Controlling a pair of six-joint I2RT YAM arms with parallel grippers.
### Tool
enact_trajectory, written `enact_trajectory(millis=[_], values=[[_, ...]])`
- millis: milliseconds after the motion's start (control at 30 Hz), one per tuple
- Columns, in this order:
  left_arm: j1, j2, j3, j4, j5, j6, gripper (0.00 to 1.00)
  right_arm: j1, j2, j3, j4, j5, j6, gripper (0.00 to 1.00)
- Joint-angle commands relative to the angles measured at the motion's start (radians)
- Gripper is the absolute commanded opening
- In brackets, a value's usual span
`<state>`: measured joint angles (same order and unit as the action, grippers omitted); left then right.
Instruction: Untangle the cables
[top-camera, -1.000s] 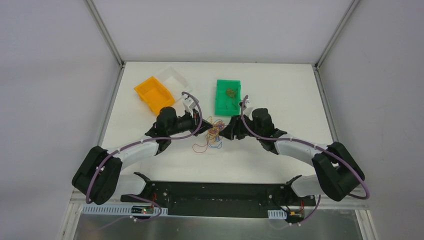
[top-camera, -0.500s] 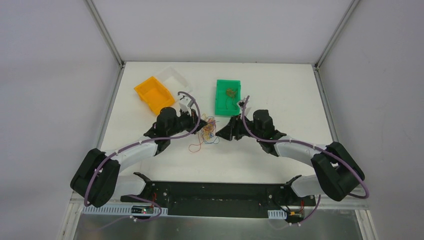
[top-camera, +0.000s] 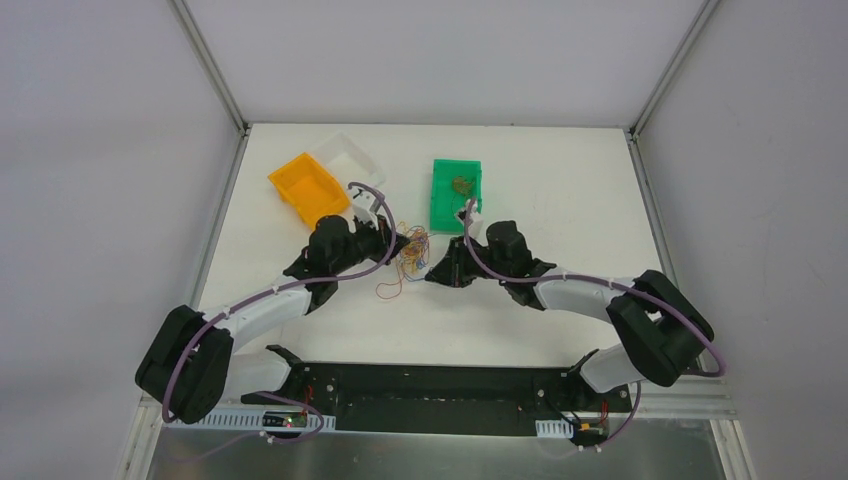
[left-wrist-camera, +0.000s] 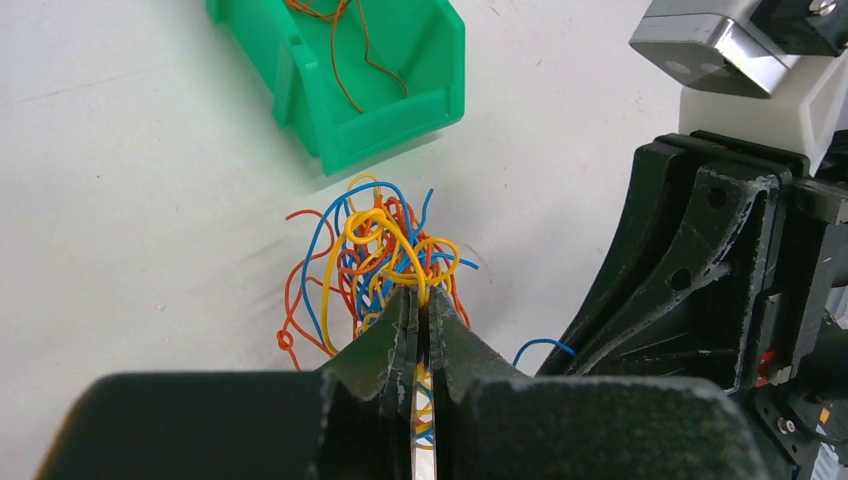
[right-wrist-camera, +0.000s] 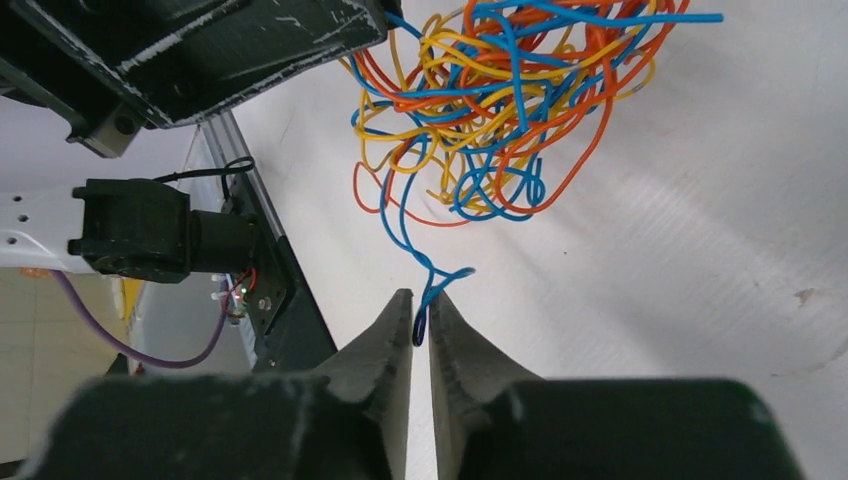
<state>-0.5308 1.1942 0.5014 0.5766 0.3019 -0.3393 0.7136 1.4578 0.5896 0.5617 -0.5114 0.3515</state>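
Yellow cables (left-wrist-camera: 385, 250) vanish inside clamped left gripper (left-wrist-camera: 421, 312); ends hidden.

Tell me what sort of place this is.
Probably a robotics lab workcell: a panel-walled white table, left arm and right arm bolted at its edge, green bin, tangled cables.

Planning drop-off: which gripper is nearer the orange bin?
Left. The left gripper is right of the orange bin, toward the bases, at the cable tangle; the right gripper is beyond the tangle, farther away.
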Motion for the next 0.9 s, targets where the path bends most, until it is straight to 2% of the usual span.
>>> enact_trajectory(millis=[0, 33, 100, 233, 300, 433, 567, 733, 867], values=[[-0.008, -0.039, -0.007, 0.006, -0.040, 0.026, 0.00, 0.011, 0.000, 0.057, -0.026, 0.075, -0.004, 0.04], [-0.008, -0.043, -0.007, -0.003, -0.056, 0.026, 0.00, 0.010, -0.012, 0.053, -0.041, 0.120, -0.005, 0.01], [-0.008, -0.053, -0.003, -0.056, -0.140, 0.018, 0.00, 0.010, -0.049, 0.043, -0.079, 0.273, -0.006, 0.00], [-0.008, -0.072, 0.022, -0.219, -0.442, -0.022, 0.00, 0.001, -0.128, 0.028, -0.216, 0.681, 0.028, 0.00], [-0.008, -0.084, 0.029, -0.280, -0.603, -0.052, 0.00, -0.009, -0.173, -0.005, -0.233, 0.846, 0.070, 0.00], [-0.008, -0.114, 0.022, -0.322, -0.749, -0.081, 0.00, -0.021, -0.272, -0.071, -0.265, 1.145, 0.141, 0.00], [-0.007, -0.120, 0.027, -0.402, -0.950, -0.155, 0.00, -0.047, -0.362, -0.110, -0.380, 1.454, 0.252, 0.00], [-0.008, -0.120, 0.049, -0.508, -1.130, -0.239, 0.00, -0.129, -0.503, -0.145, -0.569, 1.659, 0.442, 0.00], [-0.008, -0.130, 0.055, -0.565, -1.238, -0.309, 0.00, -0.202, -0.627, -0.172, -0.693, 1.724, 0.535, 0.00]])
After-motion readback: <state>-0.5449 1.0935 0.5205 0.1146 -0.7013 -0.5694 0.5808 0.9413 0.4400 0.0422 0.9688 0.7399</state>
